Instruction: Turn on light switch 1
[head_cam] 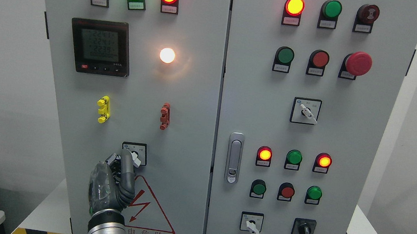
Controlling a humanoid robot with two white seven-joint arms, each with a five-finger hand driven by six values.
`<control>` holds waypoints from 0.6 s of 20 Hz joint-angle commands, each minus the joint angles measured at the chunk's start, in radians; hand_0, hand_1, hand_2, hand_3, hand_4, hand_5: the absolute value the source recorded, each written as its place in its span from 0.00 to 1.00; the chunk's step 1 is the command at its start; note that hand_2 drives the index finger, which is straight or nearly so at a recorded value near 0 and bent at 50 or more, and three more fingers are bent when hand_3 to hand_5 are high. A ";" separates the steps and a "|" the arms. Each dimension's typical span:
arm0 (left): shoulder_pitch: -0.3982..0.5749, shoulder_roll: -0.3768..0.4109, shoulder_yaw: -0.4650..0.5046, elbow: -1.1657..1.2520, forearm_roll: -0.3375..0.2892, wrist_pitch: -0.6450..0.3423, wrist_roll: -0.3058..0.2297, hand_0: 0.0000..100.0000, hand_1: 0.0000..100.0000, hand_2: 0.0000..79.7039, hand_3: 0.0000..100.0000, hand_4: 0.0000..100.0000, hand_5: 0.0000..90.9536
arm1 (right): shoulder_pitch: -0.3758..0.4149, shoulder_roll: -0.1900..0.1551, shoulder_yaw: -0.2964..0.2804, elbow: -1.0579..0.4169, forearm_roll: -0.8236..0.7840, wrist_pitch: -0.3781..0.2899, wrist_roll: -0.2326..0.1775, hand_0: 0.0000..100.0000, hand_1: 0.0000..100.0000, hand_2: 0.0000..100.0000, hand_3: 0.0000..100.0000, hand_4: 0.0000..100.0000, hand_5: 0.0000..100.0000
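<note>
A grey electrical cabinet (pixel 184 130) fills the view. On its left door a rotary switch with a white knob (pixel 135 158) sits on a black-framed plate; the knob points down to the right. My left hand (pixel 123 162) comes up from the bottom edge, fingers raised against the left side of the knob and touching it. Above it a white lamp (pixel 167 55) glows brightly. The right hand does not show.
The left door carries a digital meter (pixel 100 46), yellow (pixel 103 109) and red (pixel 164 116) clips and a red hazard triangle (pixel 150 213). The right door holds several lamps, push buttons, rotary switches, a red emergency button (pixel 358 63) and a door latch (pixel 234 157).
</note>
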 commanded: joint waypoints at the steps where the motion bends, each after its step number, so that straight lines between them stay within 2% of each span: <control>1: 0.002 -0.001 0.001 -0.002 0.001 -0.002 -0.001 0.32 0.00 0.70 0.81 0.87 0.92 | 0.000 0.000 0.000 0.001 -0.017 0.000 0.001 0.12 0.39 0.00 0.00 0.00 0.00; 2: 0.005 -0.001 0.001 -0.002 0.001 -0.004 -0.001 0.26 0.00 0.70 0.81 0.86 0.92 | 0.000 0.000 0.000 0.001 -0.017 0.000 0.001 0.12 0.39 0.00 0.00 0.00 0.00; 5: 0.011 -0.001 0.006 -0.004 0.001 -0.006 -0.001 0.16 0.02 0.70 0.81 0.86 0.91 | 0.000 0.000 0.000 0.001 -0.018 0.000 0.001 0.12 0.39 0.00 0.00 0.00 0.00; 12: 0.039 0.001 0.044 -0.007 0.001 -0.071 -0.001 0.09 0.04 0.69 0.80 0.86 0.91 | 0.000 0.000 0.000 -0.001 -0.018 0.000 0.001 0.12 0.39 0.00 0.00 0.00 0.00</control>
